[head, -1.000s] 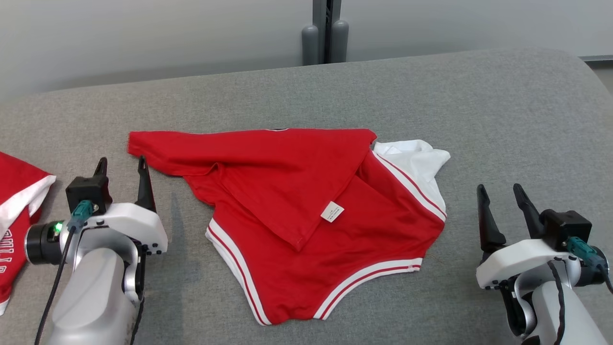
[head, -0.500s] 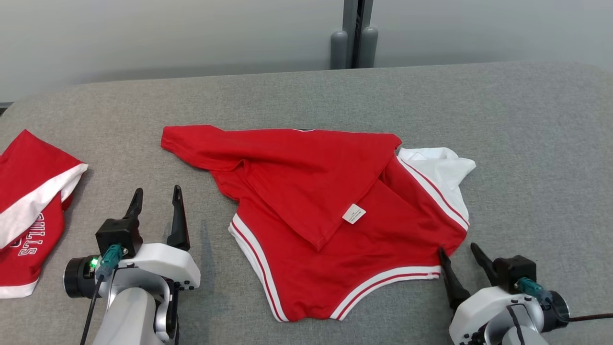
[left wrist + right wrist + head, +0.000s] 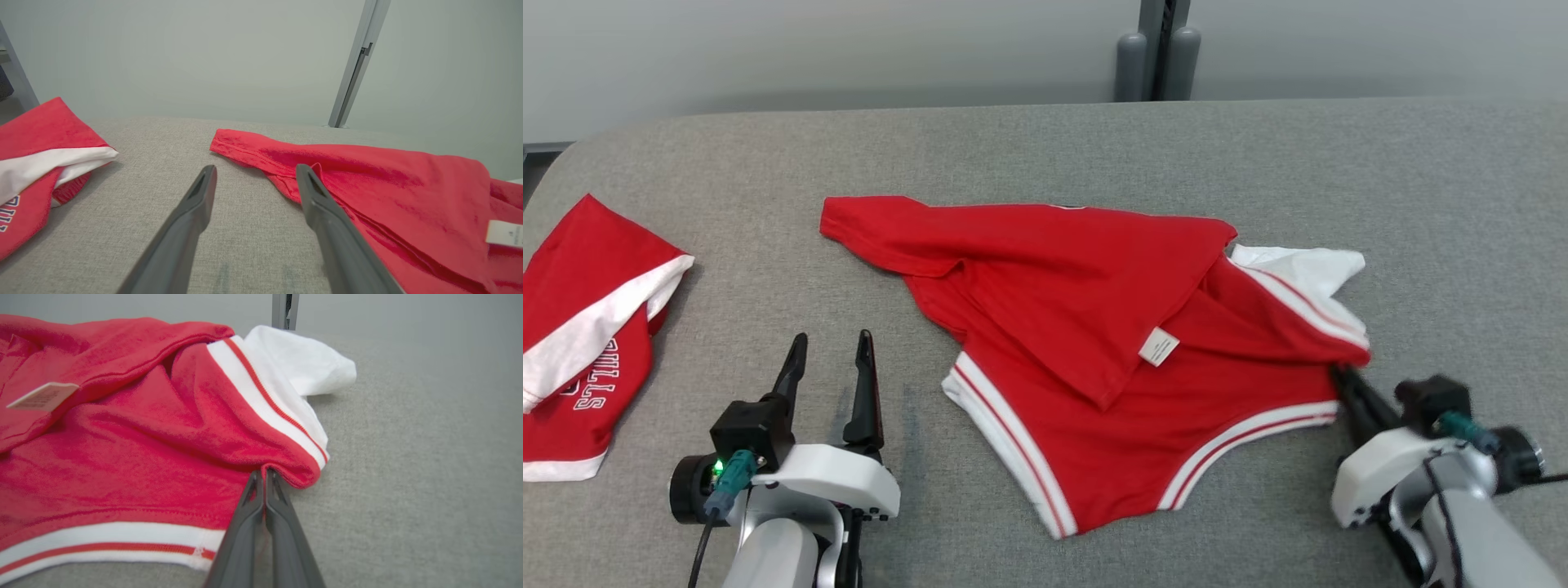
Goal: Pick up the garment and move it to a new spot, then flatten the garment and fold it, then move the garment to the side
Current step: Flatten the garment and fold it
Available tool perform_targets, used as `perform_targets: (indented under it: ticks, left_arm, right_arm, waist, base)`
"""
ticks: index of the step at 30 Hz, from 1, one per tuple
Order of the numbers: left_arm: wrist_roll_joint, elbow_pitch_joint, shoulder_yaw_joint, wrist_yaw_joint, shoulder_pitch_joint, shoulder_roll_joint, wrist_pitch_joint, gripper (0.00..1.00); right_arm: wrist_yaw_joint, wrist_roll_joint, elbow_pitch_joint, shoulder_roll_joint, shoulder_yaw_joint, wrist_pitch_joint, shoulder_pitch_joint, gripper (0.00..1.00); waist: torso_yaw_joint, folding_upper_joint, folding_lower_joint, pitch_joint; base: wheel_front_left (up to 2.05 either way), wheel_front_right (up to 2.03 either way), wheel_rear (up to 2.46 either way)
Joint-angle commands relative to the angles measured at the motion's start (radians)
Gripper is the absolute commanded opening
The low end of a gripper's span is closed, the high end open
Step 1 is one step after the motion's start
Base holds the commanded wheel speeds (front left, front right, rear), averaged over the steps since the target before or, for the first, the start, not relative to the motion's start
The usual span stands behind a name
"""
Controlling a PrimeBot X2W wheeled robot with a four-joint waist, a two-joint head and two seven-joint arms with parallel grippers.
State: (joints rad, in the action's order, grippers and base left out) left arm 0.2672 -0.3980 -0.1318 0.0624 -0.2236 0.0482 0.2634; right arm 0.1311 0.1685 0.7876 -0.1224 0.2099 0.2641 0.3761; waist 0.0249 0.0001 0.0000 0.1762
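The garment [image 3: 1111, 343] is a red top with white, red-striped trim, lying crumpled and partly folded over itself on the grey padded surface [image 3: 1045, 147]; a white label shows on it. A white part sticks out at its right end. My right gripper [image 3: 1339, 377] is shut on the garment's red right edge [image 3: 282, 465], the cloth bunched and lifted at the fingertips [image 3: 263, 475]. My left gripper [image 3: 829, 347] hangs open above the surface, to the left of the garment [image 3: 367, 175] and apart from it, with nothing between its fingers [image 3: 204, 183].
A second red and white garment [image 3: 588, 327] with lettering lies at the surface's left edge, also in the left wrist view [image 3: 36, 155]. A grey post [image 3: 1156, 49] rises behind the surface against a pale wall. Bare grey surface lies between both garments and beyond them.
The camera has shifted. My right gripper moved in to the garment's right edge and shut on it, bunching the cloth. My left gripper stays open.
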Motion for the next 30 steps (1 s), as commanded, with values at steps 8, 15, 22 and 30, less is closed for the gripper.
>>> perform_targets:
  ticks: [8, 15, 22, 30]
  left_arm:
    - [0.027, 0.021, -0.098, 0.006, -0.016, 0.004, 0.002, 1.00]
    - [0.051, 0.011, -0.180, 0.011, -0.023, 0.004, 0.002, 1.00]
    - [0.059, 0.005, -0.214, 0.020, -0.005, 0.003, 0.002, 1.00]
    - [0.067, 0.001, -0.214, 0.026, -0.004, 0.005, 0.002, 1.00]
  right_arm:
    - [0.000, -0.118, 0.057, -0.212, -0.067, 0.001, 0.238, 0.00]
    - [-0.001, -0.259, 0.207, -0.385, -0.152, -0.031, 0.411, 0.00]
    - [0.000, -0.394, 0.263, -0.416, -0.382, -0.054, 0.475, 1.00]
    - [0.000, -0.422, 0.243, -0.235, -0.448, -0.002, 0.432, 1.00]
  waist:
    - [0.094, -0.0001, 0.0000, 0.046]
    - [0.218, -0.0001, 0.0000, 0.090]
    - [0.265, -0.0001, 0.0000, 0.106]
    - [0.205, -0.0001, 0.0000, 0.079]
  base:
    - [0.00, 0.00, 0.00]
    - [0.00, 0.00, 0.00]
    - [0.00, 0.00, 0.00]
    - [0.00, 0.00, 0.00]
